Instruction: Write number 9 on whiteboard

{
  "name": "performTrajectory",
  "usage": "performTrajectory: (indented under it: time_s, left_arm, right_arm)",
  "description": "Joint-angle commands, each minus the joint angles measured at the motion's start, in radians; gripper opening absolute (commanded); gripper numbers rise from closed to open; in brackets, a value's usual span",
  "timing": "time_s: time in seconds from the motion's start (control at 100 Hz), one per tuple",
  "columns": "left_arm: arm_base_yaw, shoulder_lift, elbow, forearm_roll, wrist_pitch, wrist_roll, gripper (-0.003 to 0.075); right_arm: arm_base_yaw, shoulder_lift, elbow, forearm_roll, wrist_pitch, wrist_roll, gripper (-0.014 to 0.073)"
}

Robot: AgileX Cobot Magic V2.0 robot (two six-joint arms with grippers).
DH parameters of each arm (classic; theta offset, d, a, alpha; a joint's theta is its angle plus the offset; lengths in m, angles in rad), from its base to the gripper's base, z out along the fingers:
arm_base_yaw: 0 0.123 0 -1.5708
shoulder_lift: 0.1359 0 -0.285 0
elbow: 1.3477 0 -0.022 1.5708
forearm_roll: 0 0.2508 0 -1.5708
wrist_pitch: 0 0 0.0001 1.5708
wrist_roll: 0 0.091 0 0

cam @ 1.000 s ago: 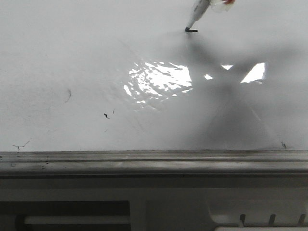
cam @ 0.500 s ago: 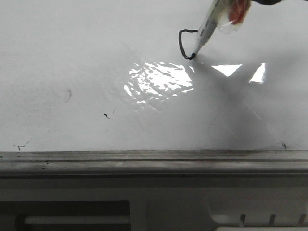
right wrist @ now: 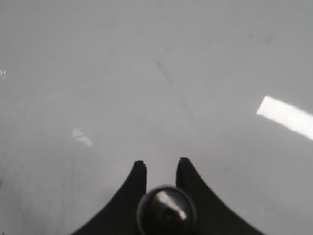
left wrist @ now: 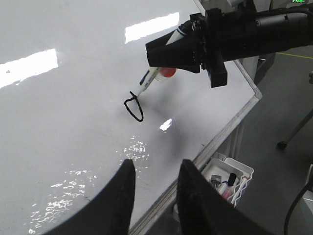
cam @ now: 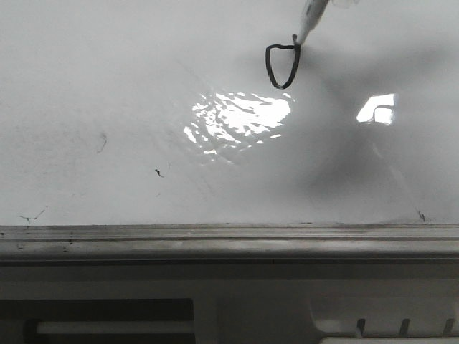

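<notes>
Front view, glossy whiteboard (cam: 107, 72), rounded-triangular black loop (cam: 282, 66), right hand (left wrist: 168, 51) clamping white marker (cam: 310, 18), left hand (left wrist: 155, 196) parted, empty.

Lab or workshop: whiteboard (left wrist: 58, 98) bench, bare floor, marker bin (left wrist: 227, 177).

1. Whiteboard (cam: 107, 72): smooth, glossy white, throwing bright glare.
2. Ledge (cam: 215, 244): dull grey metal, lightly scuffed.
3. Marker (cam: 310, 16): white plastic barrel.
4. Right hand (left wrist: 168, 51): matt black plastic.
5. Left hand's fingers (left wrist: 117, 200): matt black, faintly grainy.
</notes>
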Motion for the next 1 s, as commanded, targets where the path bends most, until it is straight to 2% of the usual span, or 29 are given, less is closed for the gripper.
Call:
performTrajectory:
  time_s: [0.0,0.22,0.45,0.59,0.71,0.79,0.9,0.99]
  left_arm:
    - [-0.007,0.012,-0.021,-0.034,-0.050,-0.009,0.0187]
    - [-0.007,0.012,-0.010,-0.036,-0.050,-0.009,0.0187]
    - [-0.007,0.012,0.000,-0.042,-0.079,-0.009,0.0187]
    - [-0.007,0.026,0.024,-0.096,-0.104,-0.009,0.0214]
    - [-0.007,0.097,0.027,-0.166,-0.097,0.024,0.0337]
    - [-0.007,0.168,0.027,-0.312,-0.064,0.159,0.0388]
    - [-0.007,0.289,0.025,-0.562,0.085,0.514,0.0391]
    - [-0.007,0.388,0.025,-0.731,0.161,0.683,0.0391]
  right_arm:
    - [0.012,-0.001,0.027,0.043,0.070,-0.017,-0.0060]
    - [0.149,-0.001,0.176,0.108,-0.008,-0.017,-0.0060]
    - [0.161,-0.024,0.165,0.111,-0.087,-0.017,-0.0062]
    - [0.165,-0.094,0.067,0.107,0.065,-0.017,-0.0064]
    - [0.190,-0.131,-0.038,0.107,0.250,-0.017,-0.0069]
    - [0.207,-0.133,-0.103,0.107,0.339,-0.019,-0.0069]
    - [0.239,-0.124,-0.164,0.107,0.429,-0.019,-0.0069]
    - [0.274,-0.117,-0.177,0.107,0.450,-0.021,-0.0069]
